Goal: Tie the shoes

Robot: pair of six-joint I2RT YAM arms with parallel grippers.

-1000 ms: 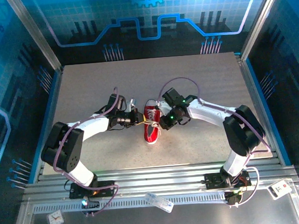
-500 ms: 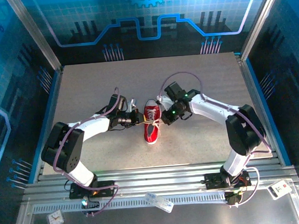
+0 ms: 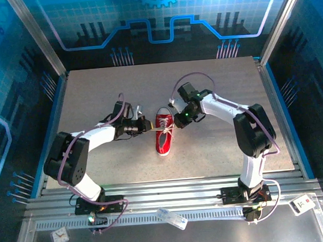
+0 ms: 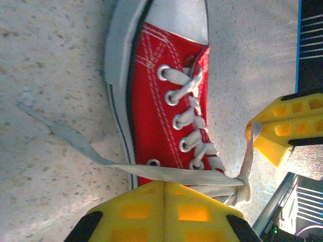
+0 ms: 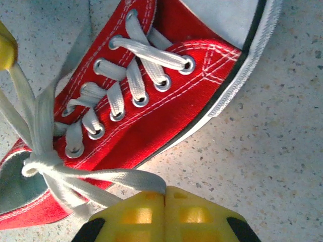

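The red sneaker [image 3: 163,143] lies at the middle of the counter [image 3: 93,92], between the two arms, with its long axis running from the near edge toward the far edge. Its white laces [image 5: 136,70] are crossed into a first knot [image 5: 38,162] at the ankle end of the eyelet row. From that knot one strand is drawn out to each side, across the long axis.

The left pincer [image 3: 145,126] is closed on the strand of its own side, just beside the sole. In the left wrist view that strand is seen meeting the closed yellow fingertips [image 4: 131,212], and its free tail is left trailing on the counter. The right pincer [image 3: 178,121] is closed on the other strand, just beside the opposite flank, and that strand is drawn taut from knot to pincer.

Both pincers are about equally near the knot, so neither arm is favoured. The coming move is judged to turn on this crosswise line: the strands would have to be pulled apart along it, square to the shoe, for the knot to be seated. Nothing but the sneaker's own upper is seen between pincers and knot, and the left strand is laid across it. A skewed pull could turn the light shoe.
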